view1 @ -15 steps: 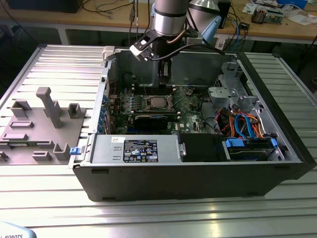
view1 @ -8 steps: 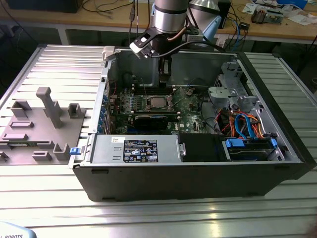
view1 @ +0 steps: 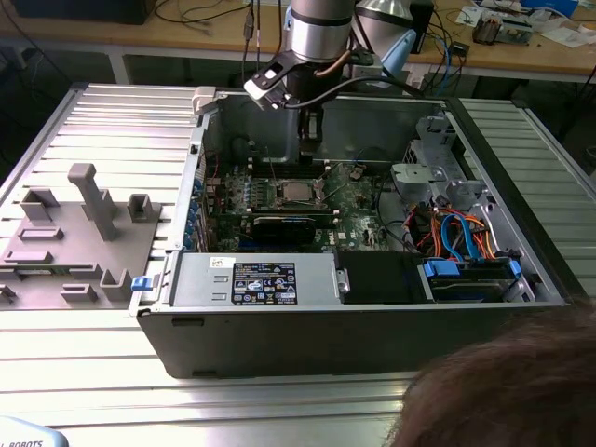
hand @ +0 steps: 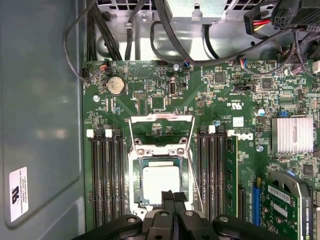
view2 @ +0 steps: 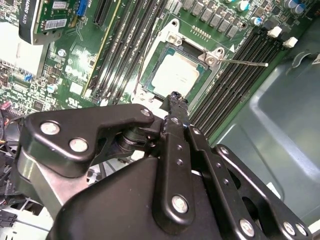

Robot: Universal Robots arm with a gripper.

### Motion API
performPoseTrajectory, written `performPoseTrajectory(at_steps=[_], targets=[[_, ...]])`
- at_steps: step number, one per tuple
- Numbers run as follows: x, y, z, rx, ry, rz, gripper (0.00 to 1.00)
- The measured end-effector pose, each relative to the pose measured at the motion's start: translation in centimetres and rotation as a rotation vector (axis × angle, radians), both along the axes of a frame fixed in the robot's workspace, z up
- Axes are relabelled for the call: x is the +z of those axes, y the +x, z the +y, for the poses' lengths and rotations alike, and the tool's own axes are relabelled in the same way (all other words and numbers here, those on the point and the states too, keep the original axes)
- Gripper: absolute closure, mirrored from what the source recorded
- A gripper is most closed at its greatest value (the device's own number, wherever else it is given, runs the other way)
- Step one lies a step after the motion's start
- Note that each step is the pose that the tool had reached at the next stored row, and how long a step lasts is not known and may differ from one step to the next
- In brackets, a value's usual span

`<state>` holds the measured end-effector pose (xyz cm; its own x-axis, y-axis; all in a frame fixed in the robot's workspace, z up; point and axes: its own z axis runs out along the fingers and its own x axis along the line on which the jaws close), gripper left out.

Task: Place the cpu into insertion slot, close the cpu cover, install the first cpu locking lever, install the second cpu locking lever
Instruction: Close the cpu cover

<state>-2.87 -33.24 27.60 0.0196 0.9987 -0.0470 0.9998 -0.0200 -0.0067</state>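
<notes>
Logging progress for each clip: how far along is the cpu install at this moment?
Done: the cpu sits in the insertion slot. In hand: the gripper, shut and holding nothing, hangs just over the cpu's edge. Left: the cpu cover stands open, off the socket, and a locking lever juts out unlatched.
</notes>
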Motion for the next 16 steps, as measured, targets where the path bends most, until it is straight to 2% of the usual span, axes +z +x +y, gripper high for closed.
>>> performPoseTrajectory(at_steps=[16], targets=[[0.00,1.28,0.00,0.000,0.0000,0.0000,0.89]])
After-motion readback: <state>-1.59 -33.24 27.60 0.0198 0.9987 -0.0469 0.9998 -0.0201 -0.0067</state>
